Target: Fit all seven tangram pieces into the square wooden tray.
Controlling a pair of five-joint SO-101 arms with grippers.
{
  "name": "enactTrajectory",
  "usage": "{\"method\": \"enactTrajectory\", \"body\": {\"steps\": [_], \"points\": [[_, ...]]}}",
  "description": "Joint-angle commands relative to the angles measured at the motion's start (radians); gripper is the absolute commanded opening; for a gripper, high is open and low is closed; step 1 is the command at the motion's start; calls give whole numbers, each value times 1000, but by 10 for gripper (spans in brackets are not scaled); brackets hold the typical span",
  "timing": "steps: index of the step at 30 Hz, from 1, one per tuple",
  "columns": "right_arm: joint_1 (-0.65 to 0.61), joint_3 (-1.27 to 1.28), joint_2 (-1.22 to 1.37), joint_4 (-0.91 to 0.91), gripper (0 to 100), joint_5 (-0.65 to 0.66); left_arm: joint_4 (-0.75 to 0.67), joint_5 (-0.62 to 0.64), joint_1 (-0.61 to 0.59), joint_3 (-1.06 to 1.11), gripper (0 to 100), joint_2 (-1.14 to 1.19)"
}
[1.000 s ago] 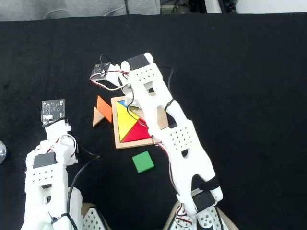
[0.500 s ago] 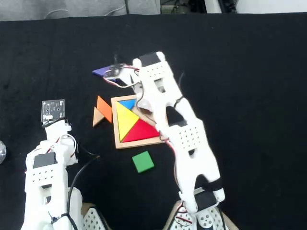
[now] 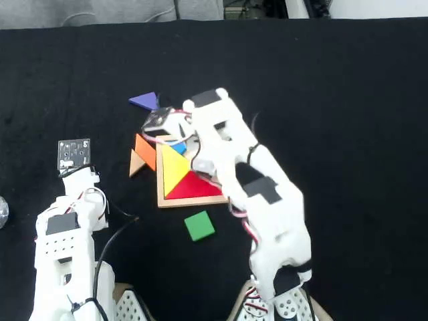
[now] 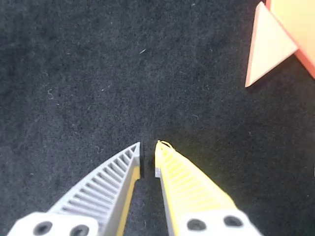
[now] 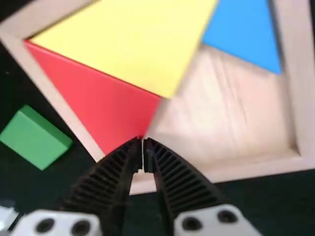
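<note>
**A:** What's around the tray?

**B:** Black bench. Loose pieces:
- a purple triangle on the far side, well apart
- an orange piece just beside the left rim, with a tan triangle right against it
- a green square near the near rim

**A:** Anything in the way?

**B:** The right arm lies across the tray and hides its right half from above.

**A:** Contents?

**B:** Three in: yellow triangle, red triangle, blue piece. Bare wood beside them. The rest is probably bare too, but I can't confirm it under the arm.

**A:** Orientation?

**B:**
- Yellow: long side along the left rim, apex to centre.
- Red: long side along the near rim, apex to centre. The two meet on a diagonal.
- Blue: sits against the far rim.
- Purple: long edge runs left-right.
- Green: slightly skewed to the tray.

**A:** Hands?

**B:** On the right hand the fingers are pressed together and hold nothing. The tips are over red's corner where it meets bare wood. On the left hand there's only a sliver of a gap, also empty. It's over bare bench, with the tan triangle ahead of it.
</note>
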Motion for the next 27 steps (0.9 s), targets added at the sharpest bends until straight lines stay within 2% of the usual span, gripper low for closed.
{"method": "enactTrajectory", "body": {"steps": [1,7,10,13,17,20,23,27], "points": [[-8,163,-180,-135,11,-6,-12,-6,13,-4,73,-15],[75,209,-289,-176,11,-14,-9,-8,42,-2,73,-15],[71,217,-311,-166,11,-91,-9,-8,42,-2,73,-15],[34,225,-351,-91,11,-152,-9,-8,38,-2,73,-15],[-66,344,-449,-60,11,-152,-9,-8,41,-2,72,-15],[-114,478,-516,-101,11,-89,-8,-8,30,-2,70,-15],[-120,590,-564,-146,11,26,-5,3,-62,-19,69,-15],[-121,624,-621,-140,12,-6,-14,63,-166,-39,69,-15]]}}
